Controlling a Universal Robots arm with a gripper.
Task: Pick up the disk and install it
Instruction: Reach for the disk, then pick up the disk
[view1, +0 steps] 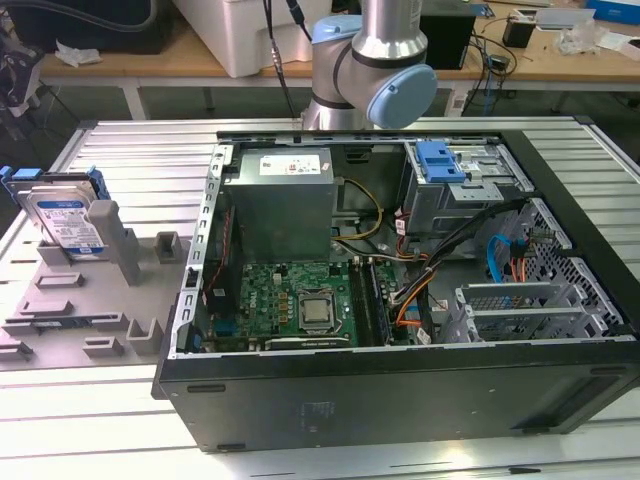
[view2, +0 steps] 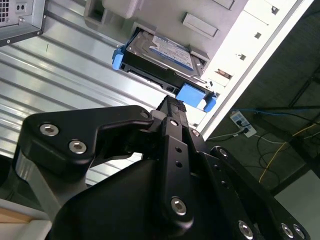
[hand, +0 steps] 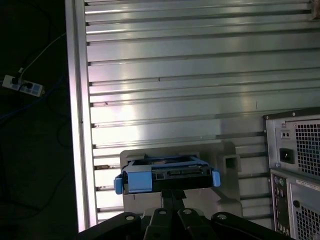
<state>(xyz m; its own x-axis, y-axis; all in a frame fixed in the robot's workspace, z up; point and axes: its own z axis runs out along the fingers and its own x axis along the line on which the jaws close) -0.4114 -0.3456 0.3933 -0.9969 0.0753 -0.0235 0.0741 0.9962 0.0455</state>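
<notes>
The disk (view1: 66, 217), silver with a blue-and-white label and a blue frame, leans in a slot of the grey fixture (view1: 90, 300) at the exterior view's left. Both wrist views look down on it: label and blue frame in the second wrist view (view2: 165, 52), connector edge with blue tabs in the first wrist view (hand: 167, 175). My black gripper (view2: 170, 106) (hand: 173, 196) hangs short of the disk, apart from it, shut with nothing in it. The arm (view1: 375, 60) stands behind the open computer case (view1: 400, 380).
Inside the case are a grey power-supply box (view1: 280, 205), a green mainboard (view1: 300, 305), loose cables (view1: 430, 270) and a drive cage with a light-blue clip (view1: 440, 160). The case's rear panel (hand: 295, 165) stands close to the fixture. The ribbed metal table (hand: 175, 75) ends at an edge (hand: 77, 125).
</notes>
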